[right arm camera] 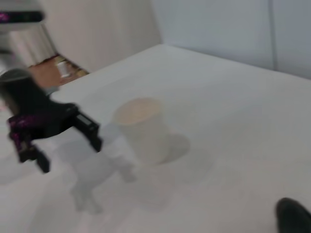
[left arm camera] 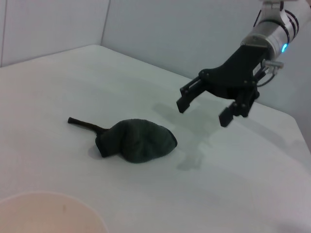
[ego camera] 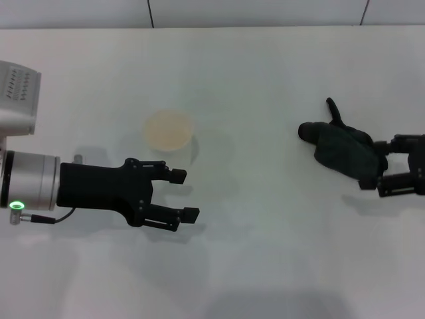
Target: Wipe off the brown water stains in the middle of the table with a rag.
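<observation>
The rag (ego camera: 340,147) is a dark crumpled cloth lying on the white table (ego camera: 265,252) at the right. It also shows in the left wrist view (left arm camera: 138,141) and, as a corner only, in the right wrist view (right arm camera: 294,216). My right gripper (ego camera: 374,166) is open and empty. In the left wrist view the right gripper (left arm camera: 202,112) hangs above the table just beside the rag without touching it. My left gripper (ego camera: 188,195) is open and empty, low over the table at the left, below the cup. No brown water stain shows in any view.
A pale cup (ego camera: 168,130) with a tan inside stands upright left of centre, just beyond the left gripper. It also shows in the right wrist view (right arm camera: 143,128), and its rim (left arm camera: 48,208) shows in the left wrist view. A wall runs behind the table's far edge.
</observation>
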